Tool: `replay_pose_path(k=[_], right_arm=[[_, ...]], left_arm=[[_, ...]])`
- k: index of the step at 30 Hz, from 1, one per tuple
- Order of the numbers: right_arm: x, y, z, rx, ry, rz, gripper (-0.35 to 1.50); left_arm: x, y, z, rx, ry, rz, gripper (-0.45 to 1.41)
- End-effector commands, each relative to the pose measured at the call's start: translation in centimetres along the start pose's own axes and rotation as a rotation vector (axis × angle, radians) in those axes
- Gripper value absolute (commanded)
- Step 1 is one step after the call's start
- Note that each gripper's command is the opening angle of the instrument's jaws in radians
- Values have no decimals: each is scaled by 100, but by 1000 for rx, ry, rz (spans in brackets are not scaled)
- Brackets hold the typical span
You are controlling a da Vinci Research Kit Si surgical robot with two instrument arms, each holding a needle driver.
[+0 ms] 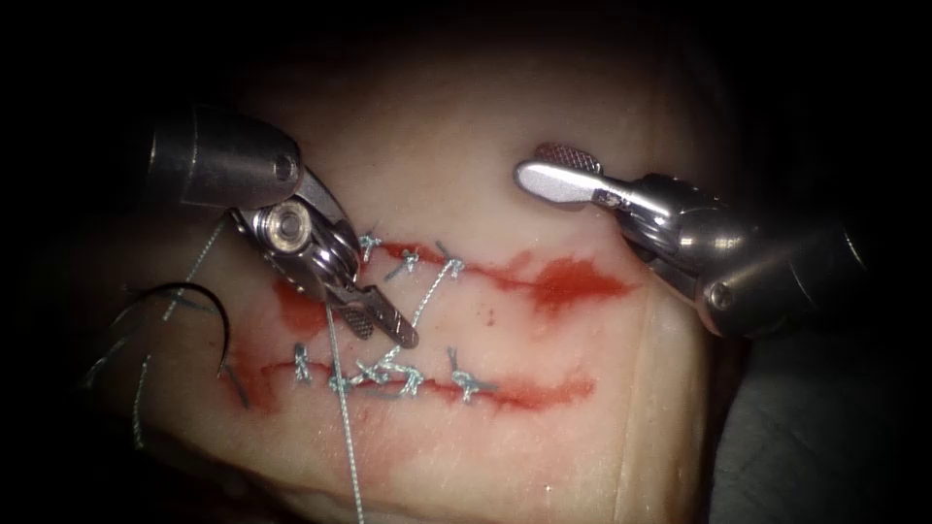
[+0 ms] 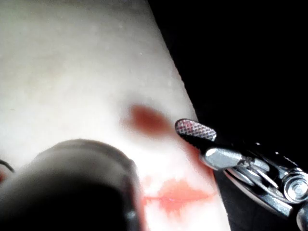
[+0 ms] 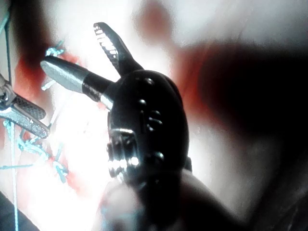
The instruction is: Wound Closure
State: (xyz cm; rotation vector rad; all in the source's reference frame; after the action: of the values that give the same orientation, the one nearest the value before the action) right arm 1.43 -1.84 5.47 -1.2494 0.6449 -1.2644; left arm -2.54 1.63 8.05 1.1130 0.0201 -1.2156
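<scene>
The tissue carries two red cuts, an upper one and a lower one, both with several knotted stitches. My left tool hangs just above the lower cut's stitches, jaws slightly open and one ridged pad showing. A straight thread runs from beside those jaws down to the tissue's near edge. I cannot tell if it is pinched. The dark curved needle lies free at the left end of the lower cut, with no tool on it. My right tool hovers over the upper cut's right part, open and empty.
Red fluid stains the tissue around both cuts. Loose thread trails off the left side near the needle. A strand links a stitch on the upper cut to one on the lower. Dark background surrounds the tissue block.
</scene>
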Motion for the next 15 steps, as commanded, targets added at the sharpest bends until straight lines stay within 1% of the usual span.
replay_pose_path(k=[1,2,4,5,6,8,10,12,14,15], right_arm=[[5,-1,9,-7,0,0,141],[5,-1,9,-7,0,6,141],[6,-1,10,-6,-1,11,141],[6,-1,10,-6,-1,11,141],[6,-1,10,-6,-1,11,141],[7,-1,11,-6,-2,11,141],[7,0,11,-5,-3,10,141],[8,0,11,-12,3,9,140],[10,-1,11,-27,13,-17,136],[12,-1,12,-29,14,-42,136]], left_arm=[[-6,-2,4,-1,5,5,7],[-5,-3,4,-2,6,7,6],[-3,-5,5,-3,16,16,-10],[-3,-6,5,-3,19,25,-33],[-3,-6,6,-4,21,27,-45],[-4,-6,6,-8,28,35,-45],[-5,-7,4,-36,38,53,-45],[-8,-8,1,-49,21,75,-45],[-15,-10,-5,-97,-17,162,-45],[-17,-10,-7,-119,-32,181,-45]])
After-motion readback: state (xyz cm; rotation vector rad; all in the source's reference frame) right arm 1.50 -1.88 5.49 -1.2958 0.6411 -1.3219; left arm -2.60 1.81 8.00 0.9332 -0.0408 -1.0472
